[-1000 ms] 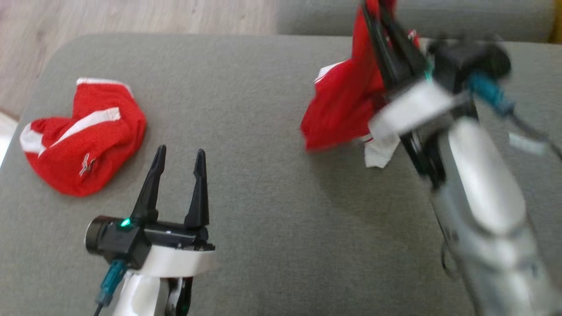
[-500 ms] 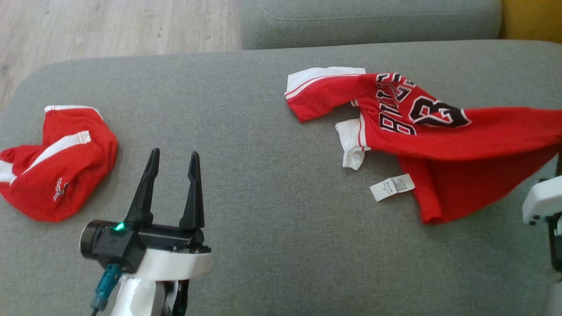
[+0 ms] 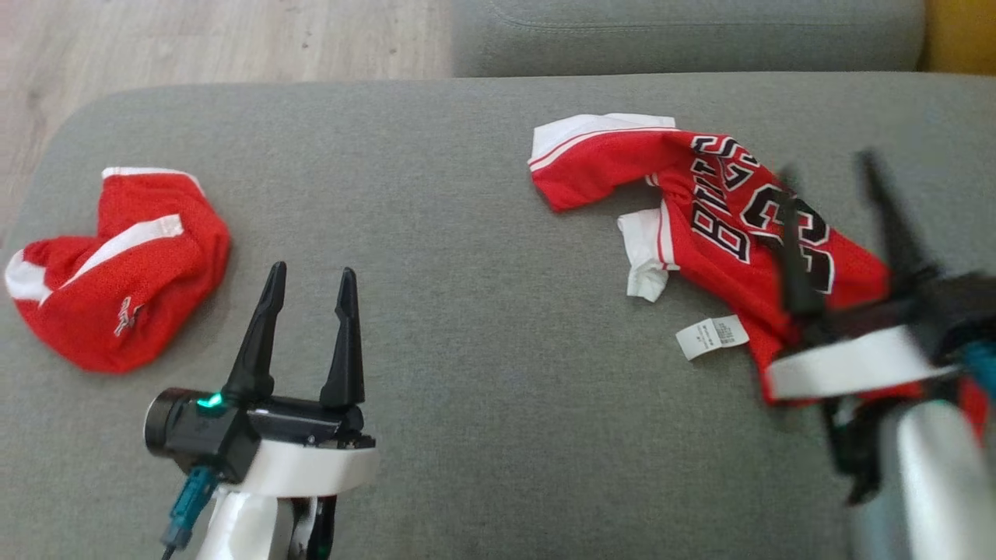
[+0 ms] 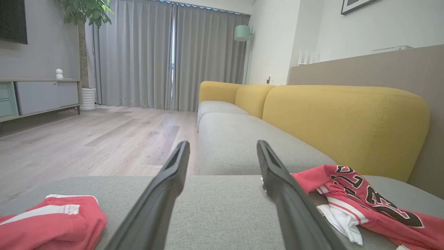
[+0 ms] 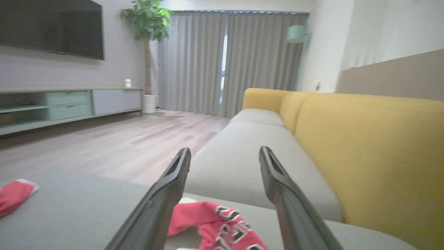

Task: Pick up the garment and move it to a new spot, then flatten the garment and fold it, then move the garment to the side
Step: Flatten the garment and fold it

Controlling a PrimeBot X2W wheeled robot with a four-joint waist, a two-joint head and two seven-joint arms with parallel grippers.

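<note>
The garment (image 3: 724, 225), a red jersey with black lettering and white trim, lies spread and rumpled on the right of the grey sofa seat (image 3: 467, 233). It also shows at the lower right of the left wrist view as the jersey (image 4: 360, 201) and low in the right wrist view as the jersey (image 5: 222, 225). My right gripper (image 3: 829, 167) hovers blurred over the jersey's near part, jaws open and holding nothing. My left gripper (image 3: 310, 272) stands open over bare cushion at the lower left, well apart from the jersey. A white label (image 3: 712, 337) sticks out at the jersey's near edge.
A crumpled pair of red shorts (image 3: 117, 264) with white stripes lies at the seat's left end. Another grey cushion (image 3: 685, 35) lies beyond, with a yellow backrest (image 4: 347, 121) along the right. Wooden floor (image 3: 194, 39) lies past the seat's far left edge.
My right gripper carried the jersey up in the air, laid it on the seat, let go and opened. The head camera shifted. My left gripper stayed put.
</note>
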